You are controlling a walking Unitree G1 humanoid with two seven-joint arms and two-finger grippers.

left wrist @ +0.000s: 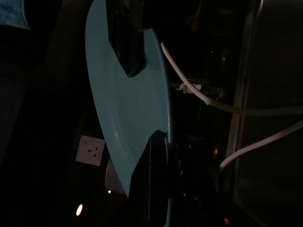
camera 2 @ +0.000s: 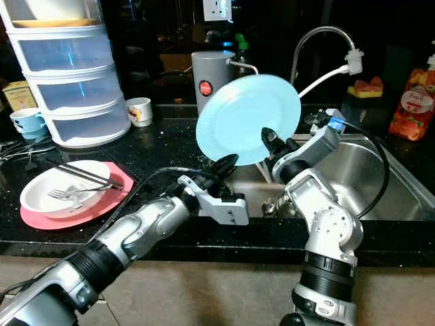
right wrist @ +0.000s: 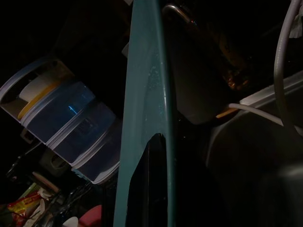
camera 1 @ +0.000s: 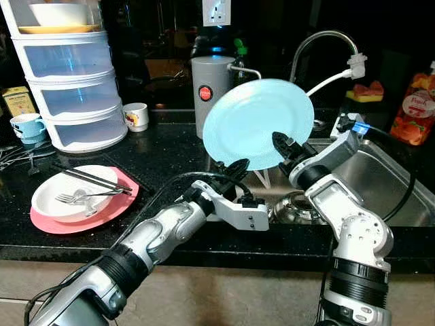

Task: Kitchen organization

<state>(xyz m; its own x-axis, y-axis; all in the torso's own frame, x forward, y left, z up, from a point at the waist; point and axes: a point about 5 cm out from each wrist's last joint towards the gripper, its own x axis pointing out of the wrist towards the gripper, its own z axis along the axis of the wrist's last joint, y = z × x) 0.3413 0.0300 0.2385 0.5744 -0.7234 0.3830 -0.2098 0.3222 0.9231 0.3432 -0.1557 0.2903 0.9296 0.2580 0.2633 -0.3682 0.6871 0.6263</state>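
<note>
A light blue plate [camera 1: 255,122] is held up on edge above the left side of the steel sink [camera 1: 384,187]. My right gripper [camera 1: 284,151] is shut on its lower right rim, and the right wrist view shows that rim [right wrist: 147,94] edge-on with a black finger [right wrist: 151,184] against it. My left gripper [camera 1: 234,170] is shut on the plate's lower left edge. In the left wrist view its fingers [left wrist: 125,47] are together on the plate's rim.
At the left of the black counter, a pink plate [camera 1: 47,221] carries a white bowl [camera 1: 64,197] with a fork and chopsticks. Behind stand a plastic drawer tower [camera 1: 71,88], two mugs [camera 1: 137,117], a grey canister [camera 1: 209,92] and the faucet [camera 1: 323,37]. An orange pouch [camera 1: 413,105] is at far right.
</note>
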